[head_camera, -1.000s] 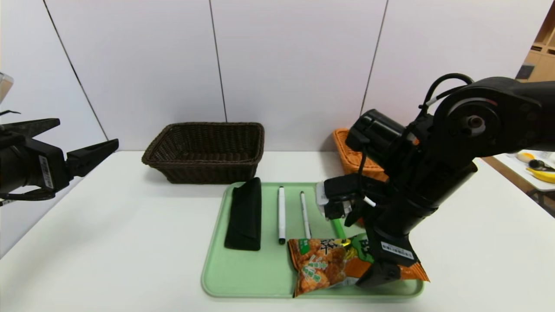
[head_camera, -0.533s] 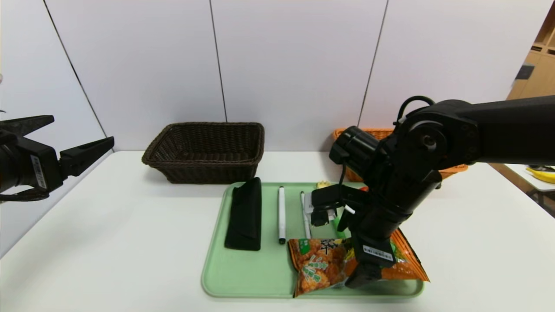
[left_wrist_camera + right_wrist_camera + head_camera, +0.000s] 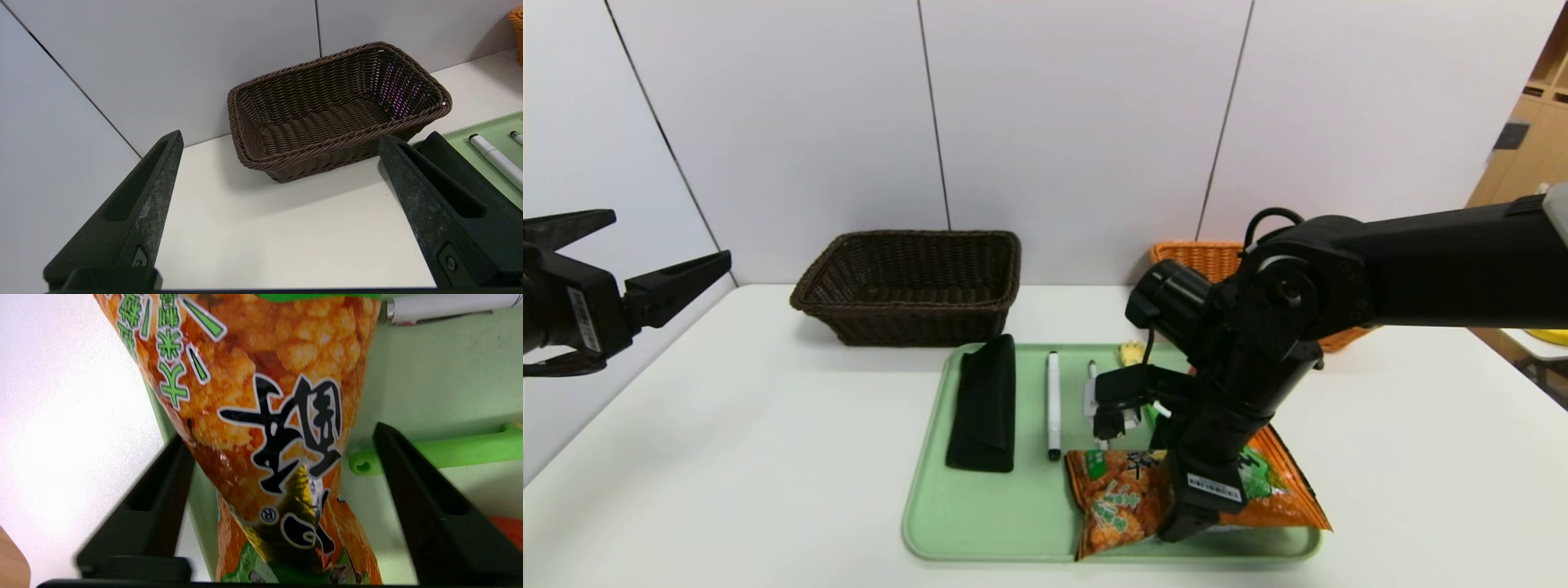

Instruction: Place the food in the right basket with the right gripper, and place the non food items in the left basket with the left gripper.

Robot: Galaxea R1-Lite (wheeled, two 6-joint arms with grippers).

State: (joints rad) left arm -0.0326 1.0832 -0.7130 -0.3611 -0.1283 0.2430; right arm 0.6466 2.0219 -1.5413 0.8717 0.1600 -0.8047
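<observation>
The right gripper (image 3: 282, 473) sits low with its fingers apart around the snack bag (image 3: 1143, 494), ready to pinch it, while the left gripper (image 3: 282, 183) waits wide open by the brown basket (image 3: 335, 110).

The right claw (image 3: 282, 465) straddles an orange snack bag (image 3: 261, 416), one finger (image 3: 147, 506) at its nine o'clock and the other at three, gaps showing. A green handle (image 3: 441, 451) and white pen (image 3: 445, 306) lie on the green tray (image 3: 429, 379).

Green tool (image 3: 449, 451) crowds snack bag (image 3: 261, 416) on tray (image 3: 980, 514).
</observation>
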